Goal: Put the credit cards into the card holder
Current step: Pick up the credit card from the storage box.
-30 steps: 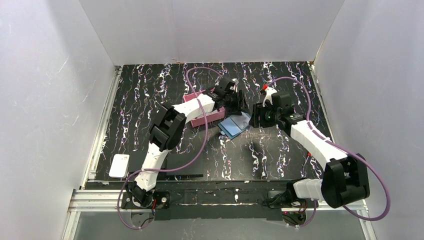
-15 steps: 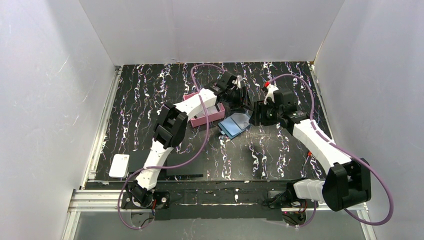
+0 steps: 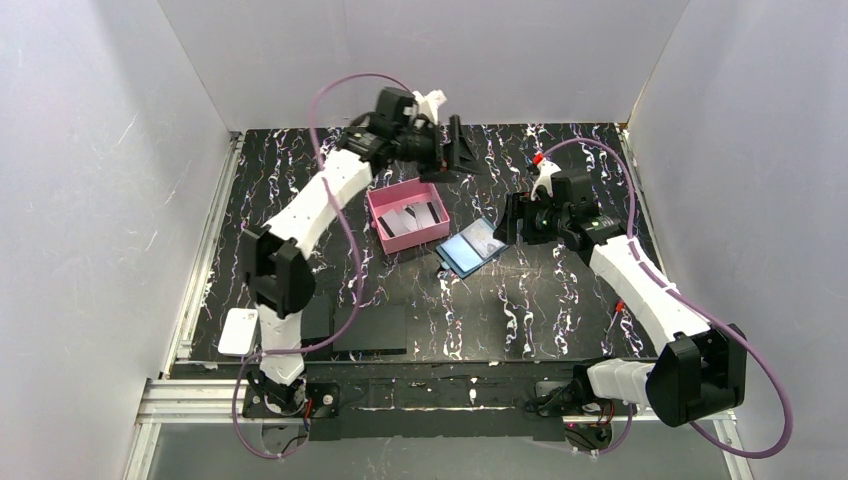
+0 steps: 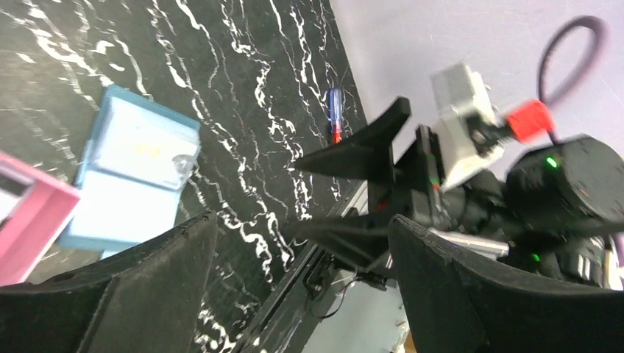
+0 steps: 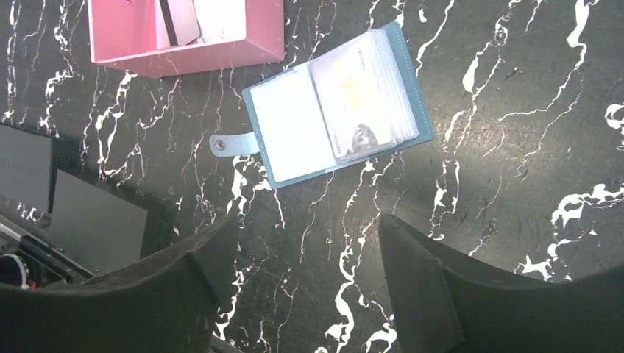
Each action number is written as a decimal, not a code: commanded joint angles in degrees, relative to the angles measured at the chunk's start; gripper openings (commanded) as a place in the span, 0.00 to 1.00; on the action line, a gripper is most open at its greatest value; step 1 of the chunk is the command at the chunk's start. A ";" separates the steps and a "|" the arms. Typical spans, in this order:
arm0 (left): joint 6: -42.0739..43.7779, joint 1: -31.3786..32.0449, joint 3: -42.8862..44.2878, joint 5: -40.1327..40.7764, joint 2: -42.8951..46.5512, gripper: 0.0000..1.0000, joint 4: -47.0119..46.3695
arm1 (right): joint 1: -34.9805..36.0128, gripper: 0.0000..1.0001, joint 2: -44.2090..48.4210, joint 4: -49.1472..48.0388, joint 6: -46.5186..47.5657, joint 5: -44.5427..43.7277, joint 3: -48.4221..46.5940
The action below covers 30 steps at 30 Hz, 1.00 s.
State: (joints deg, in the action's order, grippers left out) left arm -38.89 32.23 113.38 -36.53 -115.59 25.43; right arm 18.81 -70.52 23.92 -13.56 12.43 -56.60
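The pink box sits mid-table with pale credit cards [image 3: 411, 214] lying inside it. In the right wrist view the pink box [image 5: 184, 40] is at top left, and one of the cards [image 5: 179, 18] in it has a black stripe. My left gripper [image 3: 468, 155] is raised behind the box near the back wall, open and empty; its wrist view shows the left gripper [image 4: 302, 220] with nothing between the jaws. My right gripper [image 3: 507, 226] hovers open just right of the blue case; it [image 5: 307, 220] holds nothing.
The blue card holder [image 3: 472, 245] lies open right of the pink box, also visible as the blue case [image 5: 338, 103]. Flat black pads [image 3: 370, 328] lie near the front edge, a white card-like piece [image 3: 238, 331] at front left. A small screwdriver [image 4: 333, 121] lies on the table.
My left arm swung up and back from the pink box toward the rear wall and its jaws opened wide, uncovering the cards in the box. My right gripper opened a little, barely moving.
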 commanded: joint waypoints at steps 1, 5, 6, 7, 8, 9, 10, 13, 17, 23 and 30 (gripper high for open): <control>13.41 -4.15 -2.34 0.17 7.53 0.86 10.54 | -0.18 0.81 0.06 -1.48 -2.38 2.01 -3.51; 17.70 -6.45 -3.91 11.38 6.68 0.83 15.24 | -0.18 0.84 -2.92 1.64 -5.03 2.11 -6.92; 16.04 -6.97 -5.38 14.15 6.31 0.80 14.58 | -0.18 0.84 -3.73 2.26 -5.98 1.82 -7.79; 13.98 -7.42 -6.58 15.41 5.72 0.77 14.02 | -0.18 0.84 -4.27 3.32 -6.75 1.38 -8.73; 10.73 -7.76 -7.31 16.43 4.89 0.73 13.70 | -0.18 0.84 -4.76 4.50 -7.08 1.17 -9.83; 8.00 -7.99 -7.79 17.07 3.97 0.71 13.68 | -0.18 0.84 -5.18 5.58 -7.23 1.07 -10.79; 5.60 -8.05 -8.92 17.26 3.30 0.69 12.69 | -0.18 0.84 -5.50 7.08 -7.26 0.70 -11.79; -2.51 -8.06 -12.64 15.06 2.70 0.69 5.65 | -0.24 0.85 -6.29 12.99 -5.57 0.09 -15.32; -0.96 -7.18 -11.61 20.64 1.79 0.66 5.14 | -0.26 0.85 -9.47 22.70 -3.65 0.57 -21.37; -3.03 -7.55 8.29 30.38 -13.77 0.45 26.57 | -1.31 0.85 -17.03 26.18 -0.06 2.27 -30.32; -12.02 -7.53 13.76 41.37 -19.80 0.49 41.29 | -1.49 0.85 -17.75 25.58 0.31 2.34 -29.76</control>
State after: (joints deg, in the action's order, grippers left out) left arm -46.46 24.75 124.33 -3.38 -135.57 55.46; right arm 17.63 -88.73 49.32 -14.31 14.11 -84.55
